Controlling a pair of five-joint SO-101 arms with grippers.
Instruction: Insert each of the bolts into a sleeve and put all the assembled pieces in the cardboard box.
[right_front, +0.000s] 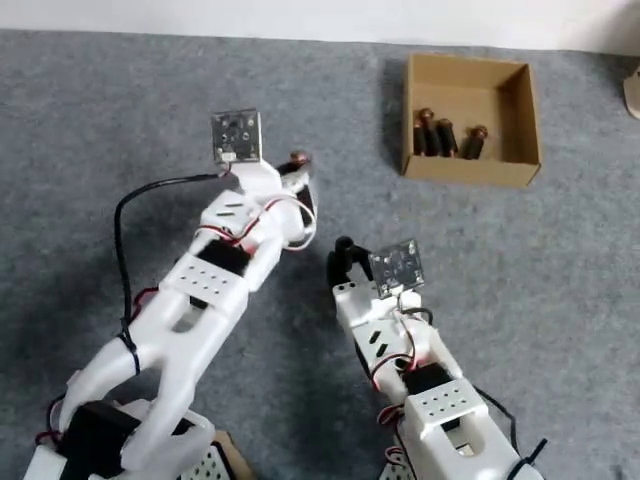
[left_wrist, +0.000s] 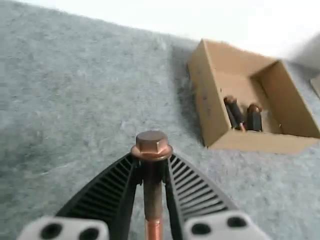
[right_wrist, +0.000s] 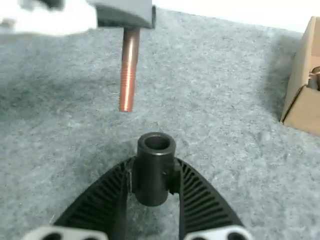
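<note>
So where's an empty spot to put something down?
Two bare patches of grey carpet: the wide one left of the box, beyond the left arm, and the strip between the box and the right arm. It's crowded in the middle, where the bolt and sleeve are close together, and inside the box, which holds pieces.

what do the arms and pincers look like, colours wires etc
The left arm and right arm are white plastic shells with black motor blocks, slotted vents and thin red wires; a black cable loops off the left one. Each wrist carries a small square camera board. The left pincer and right pincer are black, ribbed and triangular on pale mounts.
</note>
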